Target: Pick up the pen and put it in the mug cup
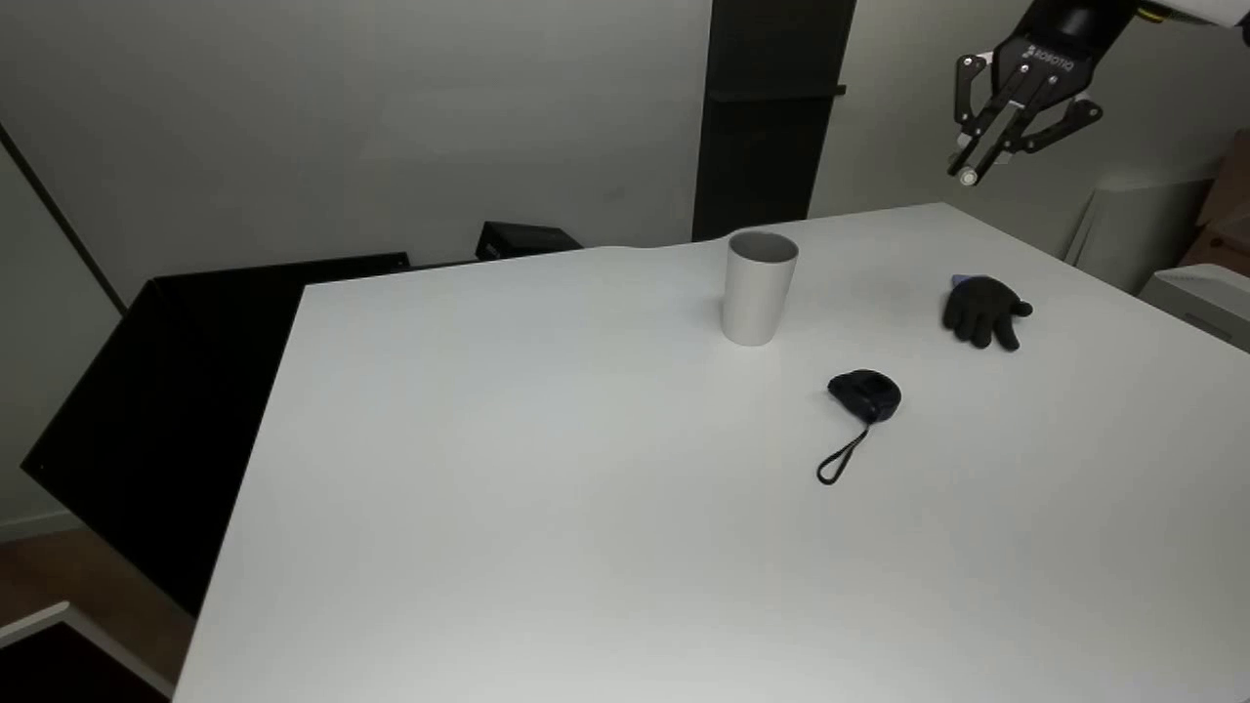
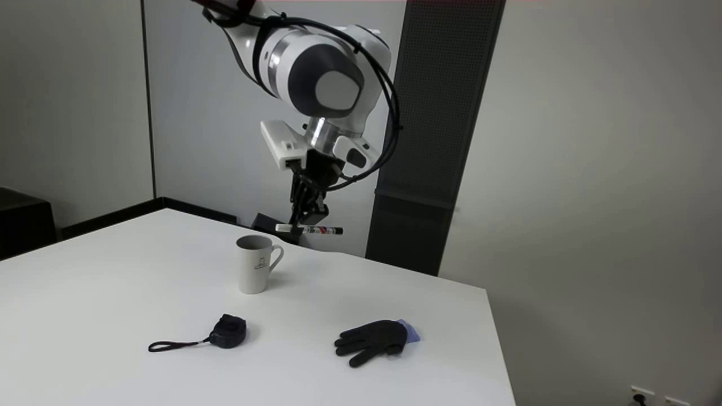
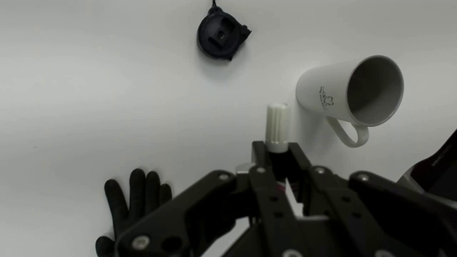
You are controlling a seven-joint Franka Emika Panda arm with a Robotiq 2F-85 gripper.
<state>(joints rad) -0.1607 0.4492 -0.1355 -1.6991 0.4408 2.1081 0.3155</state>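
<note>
One pen (image 2: 317, 230) between the jaws

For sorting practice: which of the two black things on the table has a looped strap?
The tape measure: a black strap trails from it; the black glove has none.

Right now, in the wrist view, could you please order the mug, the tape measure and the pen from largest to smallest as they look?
Mug
Tape measure
Pen, by its visible part; the fingers hide much of it
</note>
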